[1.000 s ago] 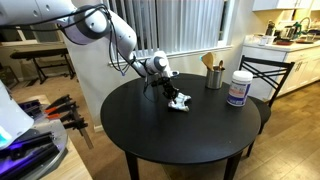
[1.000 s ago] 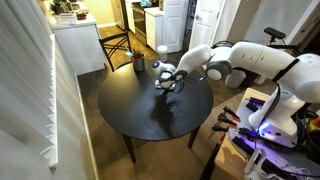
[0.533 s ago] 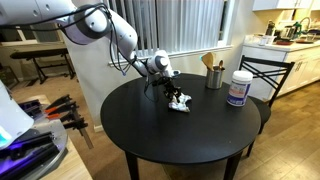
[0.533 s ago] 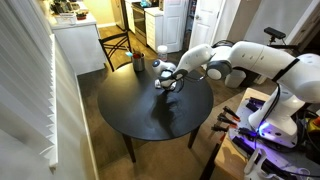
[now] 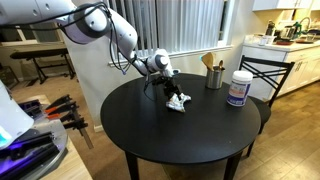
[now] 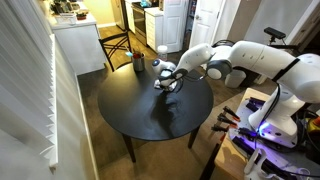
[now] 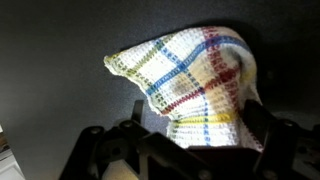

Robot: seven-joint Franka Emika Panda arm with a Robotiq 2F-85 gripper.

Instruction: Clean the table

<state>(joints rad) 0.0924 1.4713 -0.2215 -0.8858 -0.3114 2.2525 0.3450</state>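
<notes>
Black and matte, the round table (image 5: 185, 140) (image 6: 140, 115) fills the middle of both exterior views. The arm enters from the upper left. Its gripper (image 5: 172, 93) is low over the table's far side, jaws open by a checked cloth (image 5: 180, 103) (image 7: 195, 85) that touches the top. Further right stand a metal cup (image 5: 213, 77) of wooden utensils and a white canister (image 5: 238, 89).

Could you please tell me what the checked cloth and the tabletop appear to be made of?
The cloth looks like woven cotton or a similar textile, matte: the wrist view shows a waffle-like weave, coloured stripes and soft folds. The table top looks like painted or laminated board, smooth matte black with only a dull sheen; which of the two I cannot tell.
</notes>
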